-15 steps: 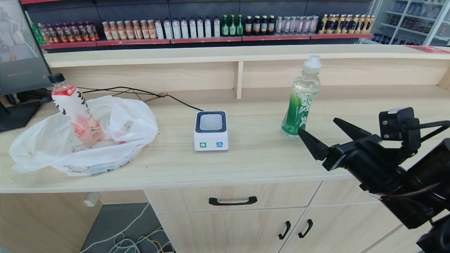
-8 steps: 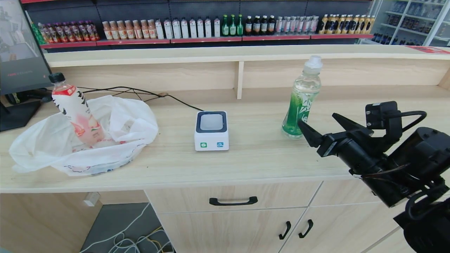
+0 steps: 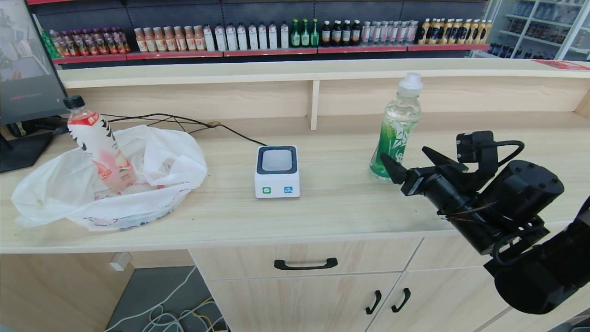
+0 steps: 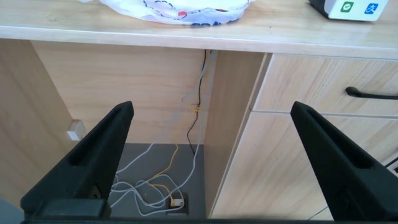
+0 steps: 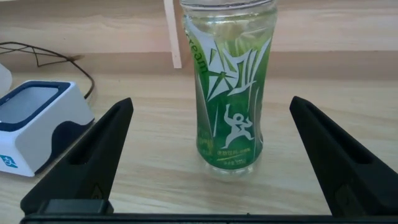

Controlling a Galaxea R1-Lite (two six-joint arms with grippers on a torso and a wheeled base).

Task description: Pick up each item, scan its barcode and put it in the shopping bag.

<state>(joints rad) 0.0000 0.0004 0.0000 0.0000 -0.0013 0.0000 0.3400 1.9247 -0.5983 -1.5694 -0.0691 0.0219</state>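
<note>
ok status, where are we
Right gripper open, facing green bottle, not gripped. Left gripper open, low by cabinet. Pink bottle in shopping bag. Nothing in the way.

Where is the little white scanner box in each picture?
Head view: the scanner sits mid-counter, between the shopping bag and the green bottle.
Left wrist view: only the scanner front peeks in, above the drawer handle, along from the shopping bag.
Right wrist view: the scanner stands beside the green bottle.
Shared landmark: the pale wooden counter under it.
</note>
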